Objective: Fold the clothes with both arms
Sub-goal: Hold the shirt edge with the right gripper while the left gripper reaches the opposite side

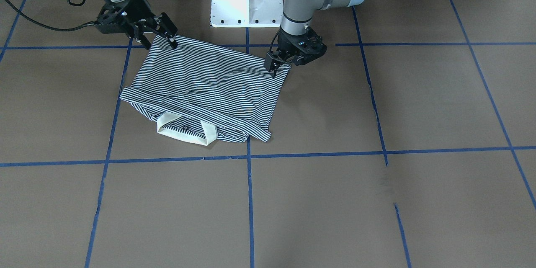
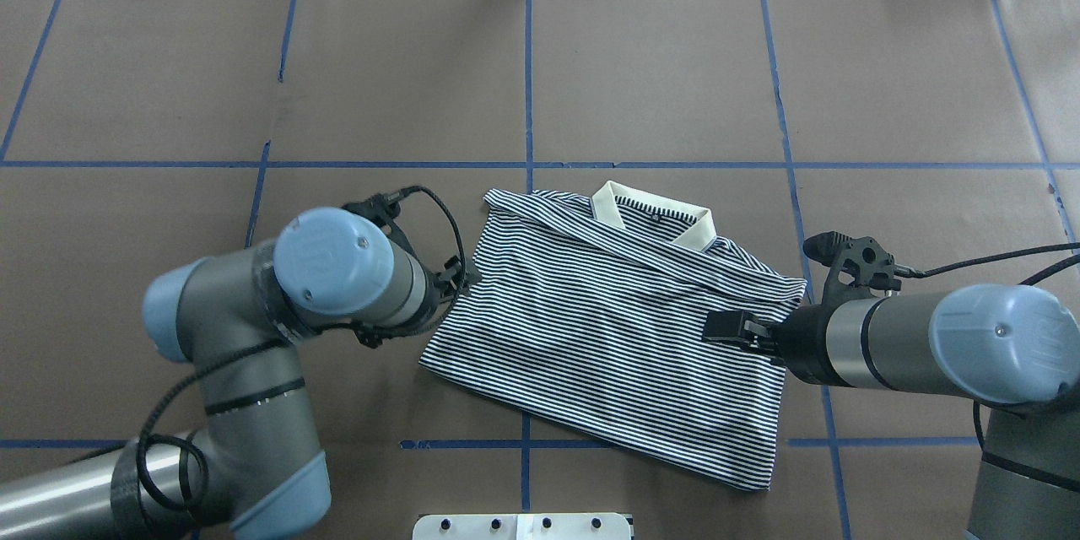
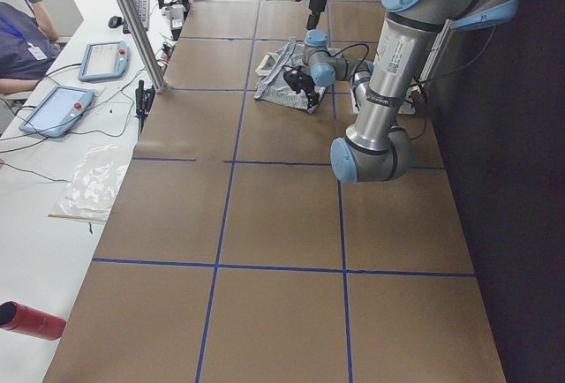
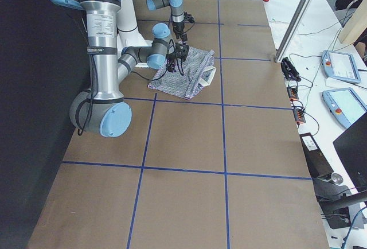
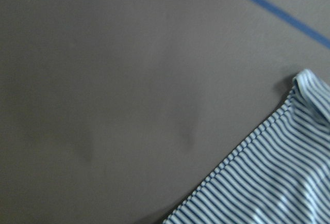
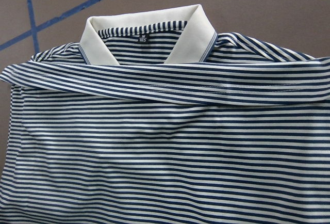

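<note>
- The polo shirt (image 2: 607, 337) lies part-folded on the table (image 2: 675, 59) before the base, with its collar (image 6: 193, 35) on the far side.
- My right gripper (image 1: 159, 37) hangs above the shirt's right side, jaws wide. If I come down carelessly, I may pinch only the top layer and peel the fold open.
- My left gripper (image 1: 274, 66) sits low by the near left corner, and its jaws stand wide open. A miss there may shove the cloth into a bunch.
- If the two lifts are uneven, I judge the shirt will skew.
</note>
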Robot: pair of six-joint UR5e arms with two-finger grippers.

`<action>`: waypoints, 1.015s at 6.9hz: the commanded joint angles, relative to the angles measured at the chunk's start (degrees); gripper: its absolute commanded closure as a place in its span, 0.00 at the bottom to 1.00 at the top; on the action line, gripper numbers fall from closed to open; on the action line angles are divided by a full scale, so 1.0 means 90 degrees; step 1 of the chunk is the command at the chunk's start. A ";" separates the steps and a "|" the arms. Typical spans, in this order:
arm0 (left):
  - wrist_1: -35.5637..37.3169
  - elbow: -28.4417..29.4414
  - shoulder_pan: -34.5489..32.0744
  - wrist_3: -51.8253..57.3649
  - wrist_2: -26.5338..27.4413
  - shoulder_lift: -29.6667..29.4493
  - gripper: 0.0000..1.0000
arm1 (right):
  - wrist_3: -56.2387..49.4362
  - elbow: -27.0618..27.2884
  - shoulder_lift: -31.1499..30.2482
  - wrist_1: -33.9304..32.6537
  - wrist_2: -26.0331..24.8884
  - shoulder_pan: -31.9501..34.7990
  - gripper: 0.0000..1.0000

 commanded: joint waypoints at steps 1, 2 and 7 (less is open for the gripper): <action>0.0014 0.0064 0.0056 -0.0123 0.0093 0.0013 0.10 | 0.0000 -0.0020 0.0107 0.0003 -0.0001 0.0014 0.00; 0.0014 0.0064 0.0056 -0.0355 0.0102 0.0013 0.28 | 0.0000 -0.0011 0.0107 0.0003 0.0018 0.0033 0.00; 0.0238 -0.0286 -0.0071 -0.0230 0.0112 0.0003 1.00 | 0.0010 0.0019 0.0088 0.0003 0.0018 0.0043 0.00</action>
